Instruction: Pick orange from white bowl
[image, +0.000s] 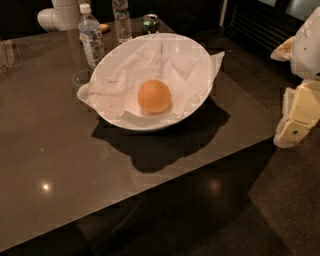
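Tabletop (50, 165) takes up most of what I see, dark and glossy, and the claw (292, 132) hangs past its near corner, off the edge and over the floor. The claw is wide open; it holds nothing that I can see.

Well apart from the claw, in toward the middle of the table, sits the white bowl (150, 127), wide and shallow. Crumpled white paper (125, 70) lines it and spills over the rim, with one corner poking out on the claw's side.

Beyond the bowl from the claw stand two clear water bottles (91, 37) (121, 20), the nearer one just beside the bowl's far rim.

The orange (154, 96) rests on the paper low in the bowl, alone and unobstructed. By my reckoning the reach has yet to begin. Doing it well means carrying the claw up over the near rim rather than across it, coming down from above, staying wide enough to straddle the round fruit, and closing at its widest part without snagging a fold of paper.

A small can (150, 22) and a tiny orange-tan scrap (102, 27) sit by the bottles, clear of any sensible path.
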